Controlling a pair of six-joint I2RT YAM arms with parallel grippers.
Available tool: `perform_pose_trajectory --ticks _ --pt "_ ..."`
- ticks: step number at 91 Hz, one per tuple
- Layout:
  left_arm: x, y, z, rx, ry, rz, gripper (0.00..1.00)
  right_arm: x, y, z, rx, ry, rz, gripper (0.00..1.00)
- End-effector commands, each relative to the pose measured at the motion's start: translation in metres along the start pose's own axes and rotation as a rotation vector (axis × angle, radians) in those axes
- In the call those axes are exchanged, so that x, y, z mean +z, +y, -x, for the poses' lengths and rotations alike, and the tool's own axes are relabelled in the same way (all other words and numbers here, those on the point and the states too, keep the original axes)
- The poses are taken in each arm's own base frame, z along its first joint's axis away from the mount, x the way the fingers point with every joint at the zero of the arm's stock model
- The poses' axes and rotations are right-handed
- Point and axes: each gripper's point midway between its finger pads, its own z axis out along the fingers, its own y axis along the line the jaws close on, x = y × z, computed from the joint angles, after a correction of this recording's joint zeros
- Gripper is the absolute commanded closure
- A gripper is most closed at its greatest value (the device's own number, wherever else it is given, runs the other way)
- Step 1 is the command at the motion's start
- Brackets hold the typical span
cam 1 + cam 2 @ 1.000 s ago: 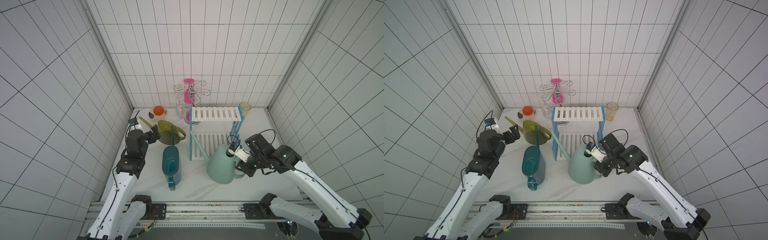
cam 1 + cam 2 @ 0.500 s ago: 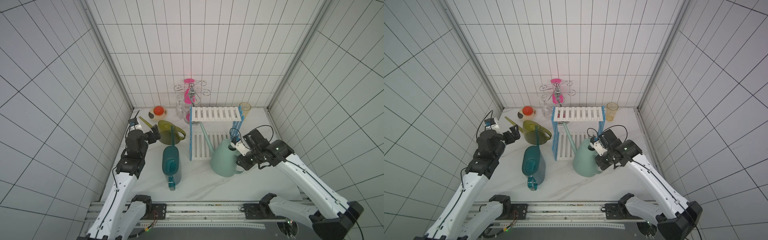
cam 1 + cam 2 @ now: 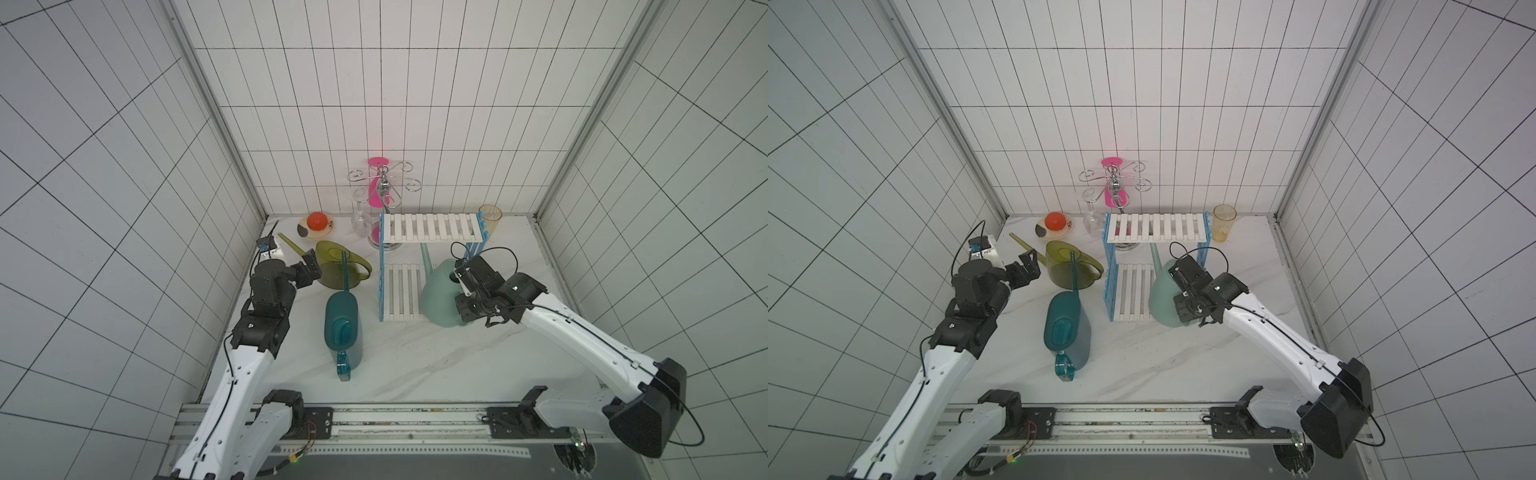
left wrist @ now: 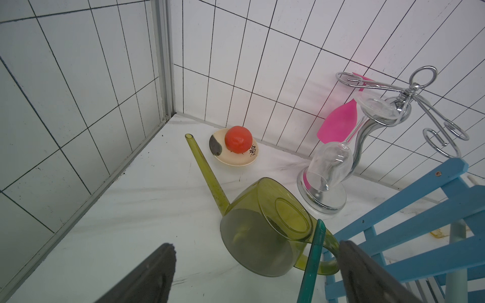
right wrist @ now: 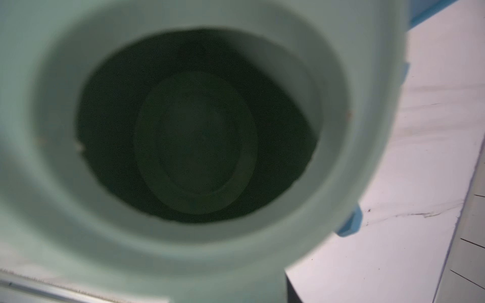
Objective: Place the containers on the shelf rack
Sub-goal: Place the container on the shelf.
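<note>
Holding mint can [image 3: 440,299] w/ R claw [image 3: 464,279]: jaws pinched together on its rim/handle side. Can't see exact bite; mostly its rim and dark inside in R wrist view. Hanging just below and ahead of that claw, tilted, long axis along spout, pointing up and away from claw, in under rack's [image 3: 432,227] top shelf. Lower shelf [image 3: 401,291] straight beyond can from R claw, part of it under can's body in both top views. Can't tell if resting on slats or hovering above.

Judged step: seating mint can on lower tier. About a third through task at best, w/ two cans left on table. Coming move, prob.: push further along spout line, away from claw, then set down and let go. Watch spout vs top slats, and blue side frame [image 3: 473,249] close beside claw.

L claw [image 4: 256,245] spread wide, gripping nothing. Olive can [image 4: 257,236] just ahead of it, on table, spout slanting away from claw toward corner, handle on side facing rack. Teal can [image 3: 341,320] back from claw's tips, toward rail, on table, spout tip up by olive can's handle. L arm nearer both.

No brand, label or writing legible anywhere; only small dark floral print on dish [image 4: 233,152].
</note>
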Motion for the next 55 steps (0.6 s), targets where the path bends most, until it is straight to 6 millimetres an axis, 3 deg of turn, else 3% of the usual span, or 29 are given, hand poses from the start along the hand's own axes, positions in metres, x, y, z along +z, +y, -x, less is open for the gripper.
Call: perform_pose_trajectory --ticks 1,34,55 --pt "-0.006 -0.006 0.011 -0.004 -0.019 -0.023 0.01 -0.01 -0.012 0.036 0.112 -0.159 -0.114 1.0" --pt "-0.006 -0.007 0.011 -0.001 -0.019 -0.024 0.02 0.02 -0.006 0.058 0.129 -0.167 -0.196 1.0" --pt "-0.005 -0.005 0.009 0.009 -0.014 -0.018 0.02 0.036 -0.004 0.062 0.147 -0.144 -0.231 1.0"
